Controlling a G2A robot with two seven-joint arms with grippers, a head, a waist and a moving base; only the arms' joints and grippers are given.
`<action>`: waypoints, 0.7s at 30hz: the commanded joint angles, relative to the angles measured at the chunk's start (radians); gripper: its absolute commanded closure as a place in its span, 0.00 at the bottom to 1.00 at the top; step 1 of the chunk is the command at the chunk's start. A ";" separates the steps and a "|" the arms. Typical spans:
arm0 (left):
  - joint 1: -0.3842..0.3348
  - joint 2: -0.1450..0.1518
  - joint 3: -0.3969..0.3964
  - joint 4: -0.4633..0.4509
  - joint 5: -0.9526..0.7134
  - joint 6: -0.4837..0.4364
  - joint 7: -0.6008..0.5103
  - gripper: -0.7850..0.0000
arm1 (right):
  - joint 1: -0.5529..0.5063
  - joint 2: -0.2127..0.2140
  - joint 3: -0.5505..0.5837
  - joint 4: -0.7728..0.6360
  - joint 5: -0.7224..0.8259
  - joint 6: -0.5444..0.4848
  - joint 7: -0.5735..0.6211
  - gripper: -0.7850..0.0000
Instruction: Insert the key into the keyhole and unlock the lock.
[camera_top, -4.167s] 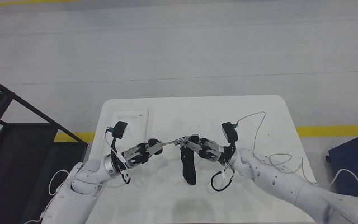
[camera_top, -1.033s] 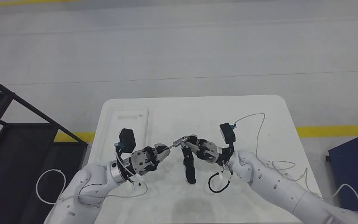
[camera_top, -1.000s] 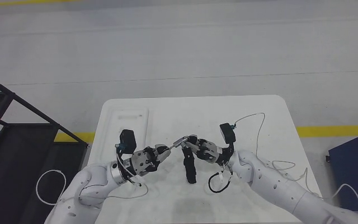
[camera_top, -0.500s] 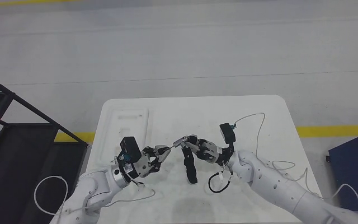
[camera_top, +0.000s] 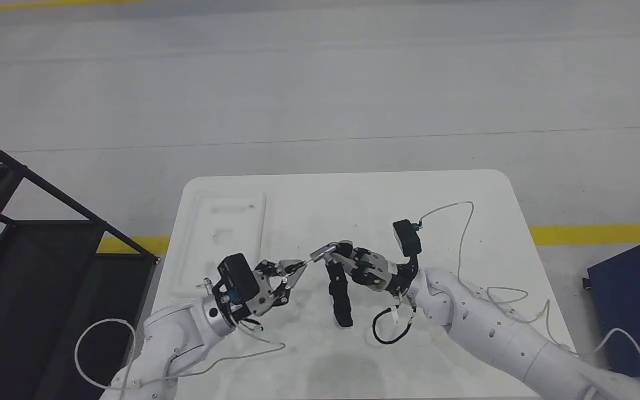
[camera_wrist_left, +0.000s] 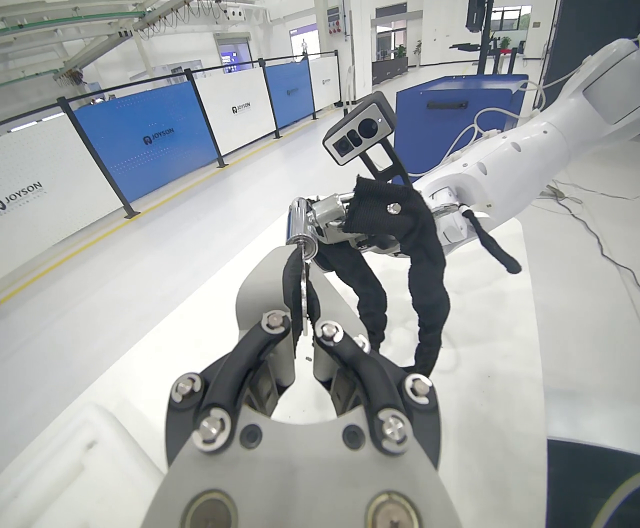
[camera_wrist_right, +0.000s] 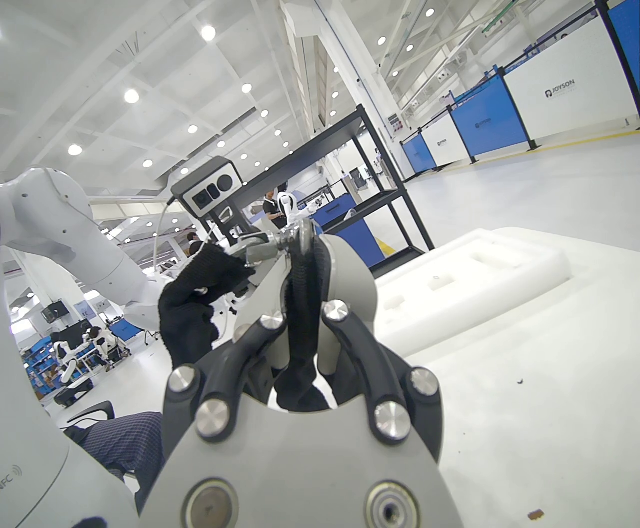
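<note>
Turning key (camera_wrist_left: 303, 300) in cable lock (camera_wrist_left: 299, 225)

The left gripper (camera_wrist_left: 299, 272), clenched on the key, had rolled its wrist over. The key sat in the cable lock just ahead of it. The right gripper (camera_wrist_right: 300, 260) clamped that lock. Unlocking seemed underway.

Silver lock (camera_wrist_left: 298, 223) and key (camera_wrist_left: 304, 296), black cloth-sleeved cable (camera_wrist_left: 428, 280), white table (camera_top: 480, 200), white foam tray (camera_top: 225, 214)

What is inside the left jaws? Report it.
The key, pinched edge-on between the black pads, its tip at the lock. Its rear part is hidden by the pads.
</note>
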 joint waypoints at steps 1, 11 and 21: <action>-0.003 -0.001 0.005 0.004 0.050 0.022 0.038 1.00 | 0.000 0.000 0.000 0.000 0.000 0.000 0.000 1.00; -0.031 0.000 0.041 0.047 0.473 0.269 0.267 1.00 | 0.000 0.000 0.000 0.000 0.000 0.000 0.000 1.00; -0.049 -0.004 0.081 0.110 0.722 0.543 0.458 1.00 | 0.000 0.000 0.000 0.000 0.000 0.000 0.000 1.00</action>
